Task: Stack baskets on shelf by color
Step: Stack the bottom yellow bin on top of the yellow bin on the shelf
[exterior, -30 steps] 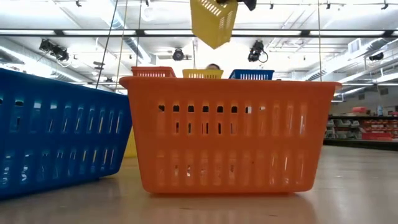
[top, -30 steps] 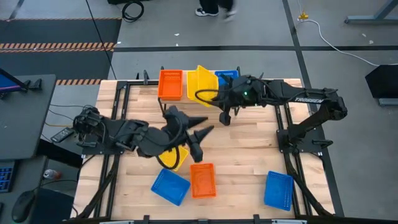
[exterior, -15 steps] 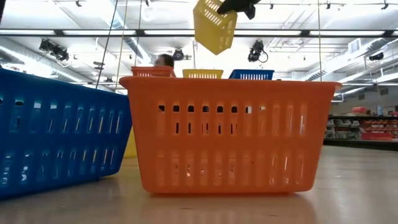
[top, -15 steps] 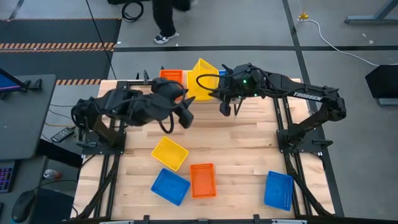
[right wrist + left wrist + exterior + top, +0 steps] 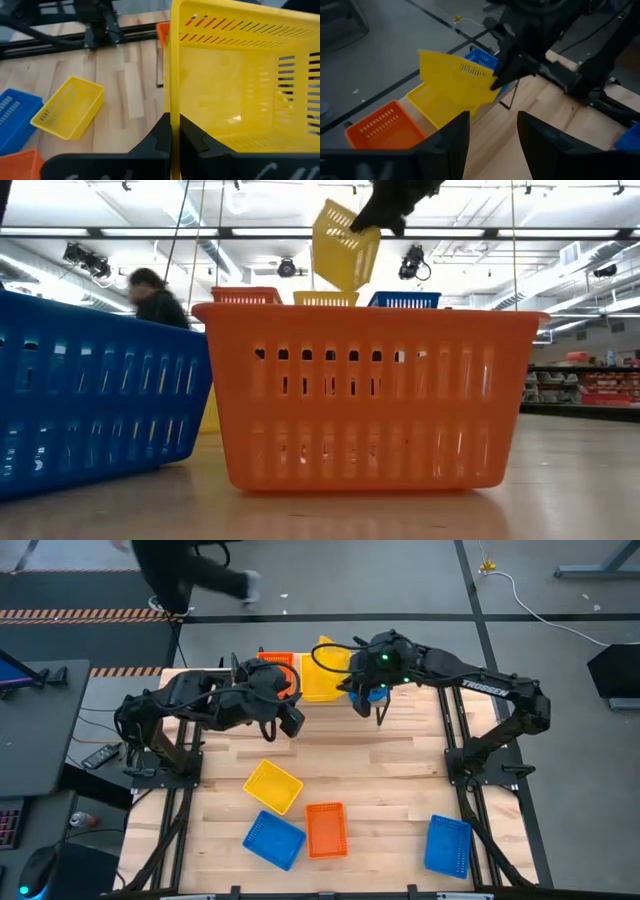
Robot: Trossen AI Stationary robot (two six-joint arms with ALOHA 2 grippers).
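Right gripper (image 5: 172,131): pinched shut on one wall of a yellow basket (image 5: 322,658) — the thin rim is clamped between the two dark fingers (image 5: 156,137).
Held yellow basket: lifted and tilted in the air at the far side of the table, just above the shelf's middle spot; in the low view (image 5: 344,245) it hangs over the row of basket rims.
Left gripper (image 5: 492,142): fingers parted with nothing between them, hovering near the far left of the table, just in front of the shelf (image 5: 507,100).
Shelf contents: an orange basket (image 5: 382,129) on the left, a second yellow basket (image 5: 437,102) in the middle under the held one, a blue basket (image 5: 482,60) on the right — partly hidden by the right arm.
Loose baskets on the table (image 5: 400,790): a yellow one (image 5: 272,785) left of centre; nearer, a blue one (image 5: 273,839) and an orange one (image 5: 326,830) side by side; another blue one (image 5: 448,845) at the near right.
Background: a person (image 5: 155,300) in dark clothing on the floor beyond the far left of the table.
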